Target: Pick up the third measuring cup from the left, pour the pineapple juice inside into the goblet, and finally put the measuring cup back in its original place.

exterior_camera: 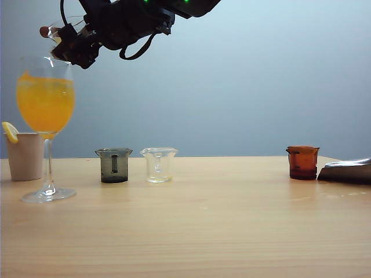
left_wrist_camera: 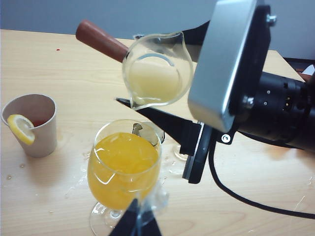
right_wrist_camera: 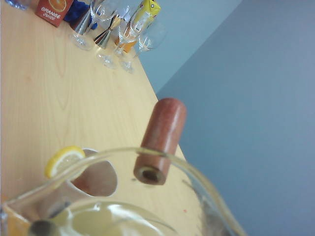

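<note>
1. right gripper [left_wrist_camera: 147, 105] is up in the air over the goblet [exterior_camera: 46, 124] at the exterior view's left; it reaches across from the upper middle. it is clamped on the third measuring cup [left_wrist_camera: 157, 71], dark fingers [left_wrist_camera: 167, 123] on the cup's wall.
2. the third measuring cup is tilted hard, spout pointing down toward the goblet's mouth, just above the rim and not touching it.
3. the cup is clear, with a flared rim and a reddish-brown handle [right_wrist_camera: 160, 142] sticking out sideways, away from the gripper.
4. pineapple juice [left_wrist_camera: 152, 81] is pale yellow, pooled low in the tilted cup near the spout. can't tell if a stream is falling.
5. the goblet stands upright on the table [exterior_camera: 232, 231], its bowl mostly full of deeper orange-yellow liquid.
6. beige cup [exterior_camera: 24, 155] with a lemon slice [exterior_camera: 10, 131] on its rim sits just behind and left of the goblet.
7. on the table: smoky grey cup [exterior_camera: 114, 165], clear cup [exterior_camera: 159, 164] just beside it, amber cup [exterior_camera: 302, 162] well apart to the right.
8. left gripper [left_wrist_camera: 135, 221]: only dark tips show at the left wrist view's edge, near the goblet's stem; it is clenched shut on nothing.
</note>
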Robot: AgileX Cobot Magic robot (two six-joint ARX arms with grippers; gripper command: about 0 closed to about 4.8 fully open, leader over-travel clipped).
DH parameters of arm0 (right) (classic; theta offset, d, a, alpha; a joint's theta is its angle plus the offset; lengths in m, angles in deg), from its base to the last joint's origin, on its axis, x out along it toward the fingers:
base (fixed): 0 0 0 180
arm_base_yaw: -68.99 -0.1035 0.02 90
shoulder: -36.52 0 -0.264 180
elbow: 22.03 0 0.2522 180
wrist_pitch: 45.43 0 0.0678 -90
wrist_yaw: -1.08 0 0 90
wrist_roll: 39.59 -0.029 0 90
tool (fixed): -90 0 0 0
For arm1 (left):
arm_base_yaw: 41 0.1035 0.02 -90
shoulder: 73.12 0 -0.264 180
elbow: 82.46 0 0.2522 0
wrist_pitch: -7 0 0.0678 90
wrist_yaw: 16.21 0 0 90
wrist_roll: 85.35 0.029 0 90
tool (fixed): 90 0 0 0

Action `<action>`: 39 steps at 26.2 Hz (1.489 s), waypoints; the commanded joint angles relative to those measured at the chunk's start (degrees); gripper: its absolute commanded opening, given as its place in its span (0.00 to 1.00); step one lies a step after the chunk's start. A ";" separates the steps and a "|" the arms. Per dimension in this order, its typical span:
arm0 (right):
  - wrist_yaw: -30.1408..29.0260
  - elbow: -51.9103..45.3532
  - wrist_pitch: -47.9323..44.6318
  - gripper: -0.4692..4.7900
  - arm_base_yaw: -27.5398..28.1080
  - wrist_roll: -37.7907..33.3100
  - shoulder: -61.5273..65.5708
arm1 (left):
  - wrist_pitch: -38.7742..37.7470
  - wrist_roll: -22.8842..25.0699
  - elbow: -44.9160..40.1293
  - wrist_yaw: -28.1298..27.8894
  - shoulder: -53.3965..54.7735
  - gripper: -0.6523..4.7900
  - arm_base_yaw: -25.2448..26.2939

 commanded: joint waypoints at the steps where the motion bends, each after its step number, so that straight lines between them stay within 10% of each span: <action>1: -0.33 0.42 -2.03 0.09 -0.31 3.02 -0.31 | 0.26 -0.11 0.31 0.09 -0.09 0.11 0.00; 39: 1.18 0.42 -4.61 0.09 -1.01 25.90 -0.28 | -1.81 0.09 0.31 0.28 -0.07 0.11 0.00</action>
